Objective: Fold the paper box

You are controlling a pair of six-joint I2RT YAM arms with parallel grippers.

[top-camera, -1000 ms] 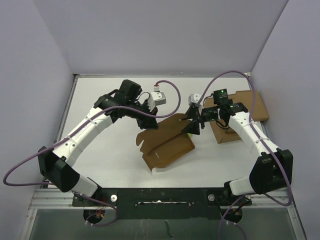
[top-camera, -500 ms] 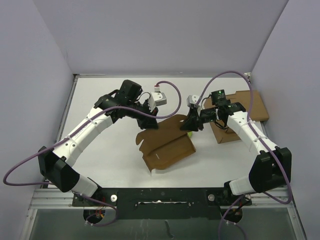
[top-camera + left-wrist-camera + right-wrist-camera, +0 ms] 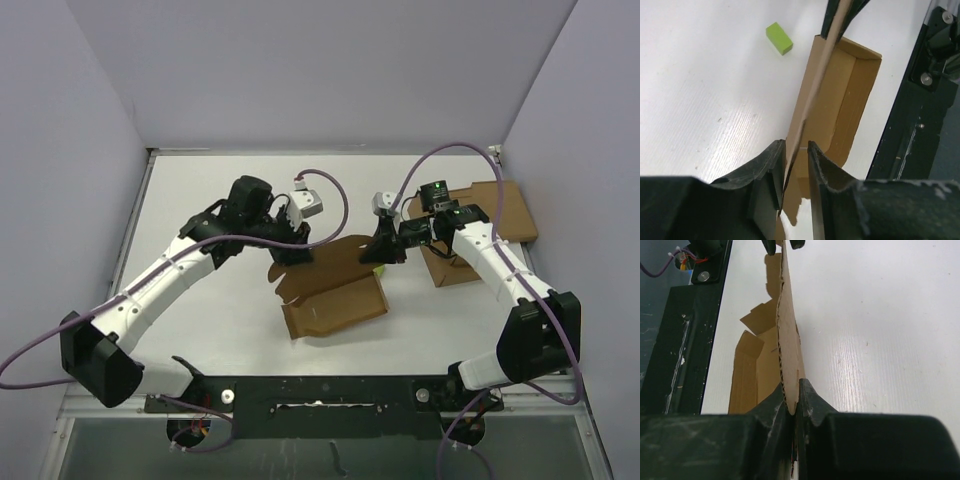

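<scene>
brown paper box (image 3: 335,295): reaching inward, your right gripper (image 3: 792,400) pinches its edge; your left gripper (image 3: 792,150) straddles it, slightly spread.

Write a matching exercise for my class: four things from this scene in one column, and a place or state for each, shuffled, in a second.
Things:
1. paper box
2. green block
3. right gripper
4. flat cardboard slab

Descriptions:
a. lying loose, held by nothing
b. shut on a raised panel
c. lying flat at the far right side
d. partly folded, one panel raised

Pairs: 1-d, 2-a, 3-b, 4-c
</scene>
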